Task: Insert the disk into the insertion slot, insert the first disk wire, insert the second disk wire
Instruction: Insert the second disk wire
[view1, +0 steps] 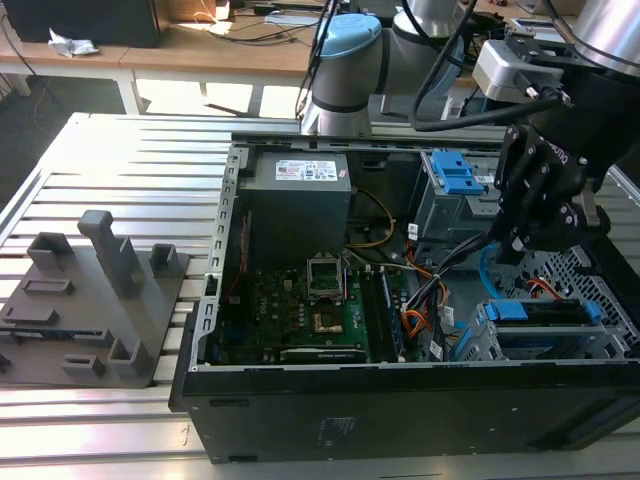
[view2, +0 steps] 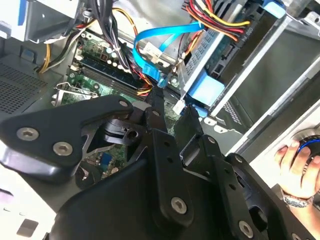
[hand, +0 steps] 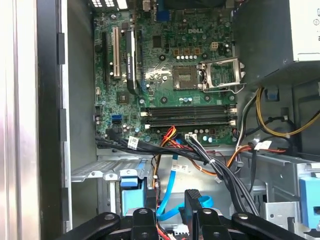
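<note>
Disk (view1: 545, 312) already sits in the insertion slot (view1: 600, 345), the silver perforated cage at the near end of the case on the exterior view's right, its blue handle facing up along the cage top. Just above and beyond it hangs the gripper (view1: 520, 245). In the second wrist view its fingertips (view2: 165, 97) are about half open near a blue flat cable (view2: 150, 42), close by the blue carrier edge; they are not closed on the cable. So the step in hand appears to be one of the disk wires.

To seat it well, I judge the plug must meet its socket squarely, held by its body and not the ribbon, and pressed straight along the disk's length with no twist.

Room is tight. A bundle of black, red, yellow and orange wires (hand: 200, 150) crosses close beside the fingers, and the cage's sheet-metal edges stand on both sides. The grey metal bay with a blue clip (view1: 455, 175) rises farther back, and the motherboard (view1: 310, 305) lies to the exterior view's left. A person's hand (view2: 297, 162) rests outside the case.
</note>
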